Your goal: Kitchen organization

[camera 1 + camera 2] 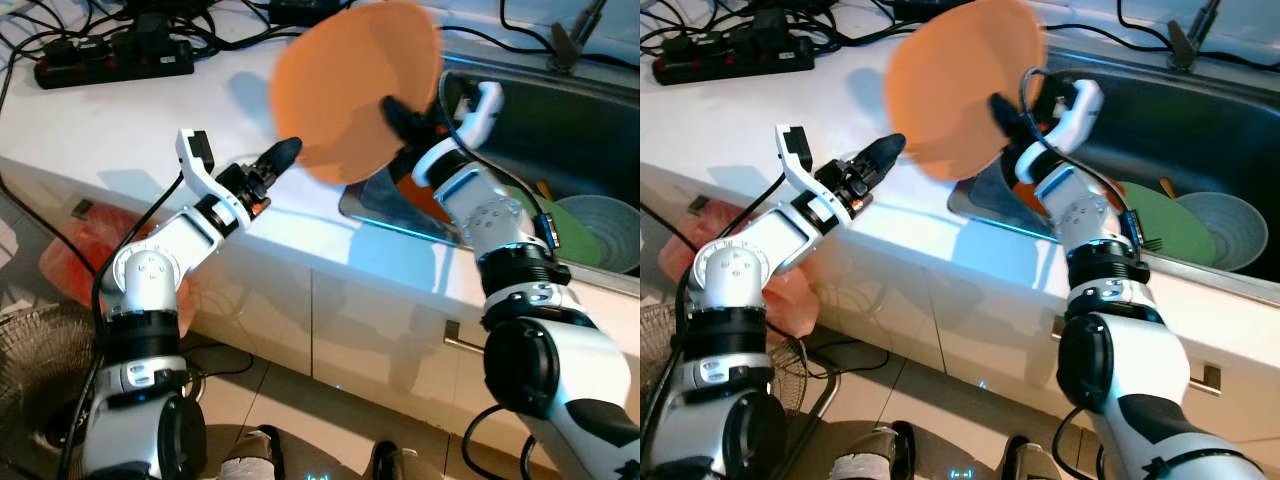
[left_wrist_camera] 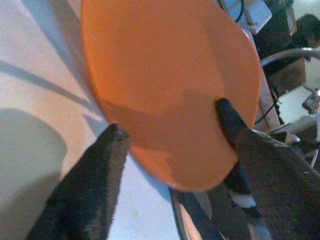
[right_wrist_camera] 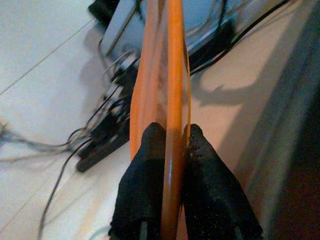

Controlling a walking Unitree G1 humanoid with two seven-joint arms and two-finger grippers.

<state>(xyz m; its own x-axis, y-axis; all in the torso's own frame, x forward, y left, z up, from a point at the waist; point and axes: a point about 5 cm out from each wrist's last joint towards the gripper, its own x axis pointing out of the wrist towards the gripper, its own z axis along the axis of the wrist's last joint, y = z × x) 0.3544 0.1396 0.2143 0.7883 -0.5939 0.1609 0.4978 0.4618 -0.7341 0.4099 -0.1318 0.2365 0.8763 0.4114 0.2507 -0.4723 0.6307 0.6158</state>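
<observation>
Orange plate held on edge above the counter.

The right gripper (image 3: pixel 170 142) is clenched on the rim of the orange plate (image 1: pixel 355 90), one finger on each face, and holds it tilted in the air over the white counter (image 1: pixel 120 130), just beside the sink (image 1: pixel 560 130), where a green plate (image 1: pixel 1175 225) and a grey bowl (image 1: pixel 1230 228) lie. The left gripper (image 2: pixel 175 150) has its fingers spread, pointing at the plate's lower edge without touching it, as far as the blurred wrist view lets one judge. The step in hand looks like a transfer or a set-down; the next move calls for lowering the plate into the sink, beside the other dishes.
</observation>
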